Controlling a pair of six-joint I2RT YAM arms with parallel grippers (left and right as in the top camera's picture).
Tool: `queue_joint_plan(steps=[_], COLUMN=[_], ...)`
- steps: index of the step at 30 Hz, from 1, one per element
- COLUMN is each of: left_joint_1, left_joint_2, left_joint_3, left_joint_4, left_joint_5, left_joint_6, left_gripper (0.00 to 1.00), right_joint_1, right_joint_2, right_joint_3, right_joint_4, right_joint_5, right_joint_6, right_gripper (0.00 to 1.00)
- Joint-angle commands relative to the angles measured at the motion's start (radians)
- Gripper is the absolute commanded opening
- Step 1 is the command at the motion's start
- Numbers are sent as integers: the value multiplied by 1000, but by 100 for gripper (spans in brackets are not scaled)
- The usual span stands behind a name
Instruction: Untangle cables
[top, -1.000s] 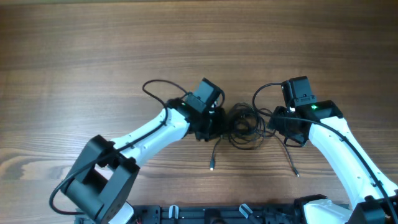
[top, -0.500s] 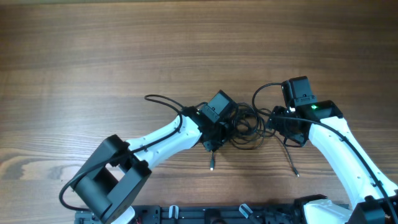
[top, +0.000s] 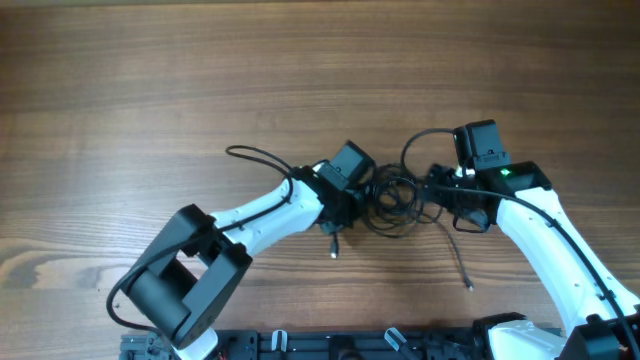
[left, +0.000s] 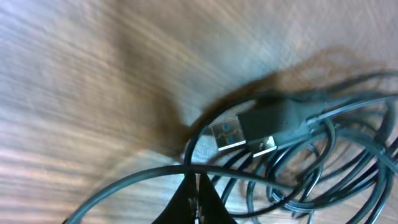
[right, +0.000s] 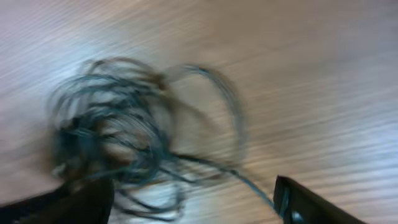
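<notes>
On my left wrist view, the left claw (left: 194, 186) sits at the bottom centre with its two tips pressed together into a point. One thin strand crosses right at that point. I cannot tell whether it is pinched or only passing over the tips.

Just above and to the right lies a USB plug (left: 249, 127), with its metal end facing left. Behind it the cables (left: 311, 168) fill the right side of the frame in overlapping loops.

On the right wrist view, the right claw (right: 193, 186) has its fingers spread wide, one in the lower left corner and one in the lower right. Nothing is gripped between them. The blurred tangle sits in the left half of that frame, and a single strand trails down toward the right finger.

From overhead, the bundle lies just right of centre on the wooden table (top: 150, 100), directly between the two wrists. The left arm (top: 260, 215) comes in from the lower left and the right arm (top: 545, 235) from the lower right. Two loose tails leave the knot. One tail end (top: 334, 253) lies below it at lower centre, and the other tail end (top: 470, 287) lies further out to the lower right.
</notes>
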Motion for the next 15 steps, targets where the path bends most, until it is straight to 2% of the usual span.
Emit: queue_joint_plan(steps=[1, 4, 8, 12, 15], left_joint_1=[64, 109, 132, 131, 129], left_joint_2=[-89, -197, -307, -322, -286], left_joint_3=[6, 6, 6, 5, 4], left_joint_4=[14, 62, 87, 75, -7], left_joint_5=[-5, 99, 166, 158, 109], left_joint_6=[206, 383, 465, 459, 341], left_gripper=[4, 4, 4, 4, 4], right_joint_1=[-2, -2, -2, -2, -2], right_joint_2=[6, 6, 7, 16, 67], right_joint_3=[5, 5, 5, 3, 2], right_joint_4=[87, 165, 180, 177, 173], right_joint_5=[-247, -323, -325, -272, -258], right_joint_6=[-142, -141, -139, -139, -138], right_gripper=[86, 86, 86, 82, 81])
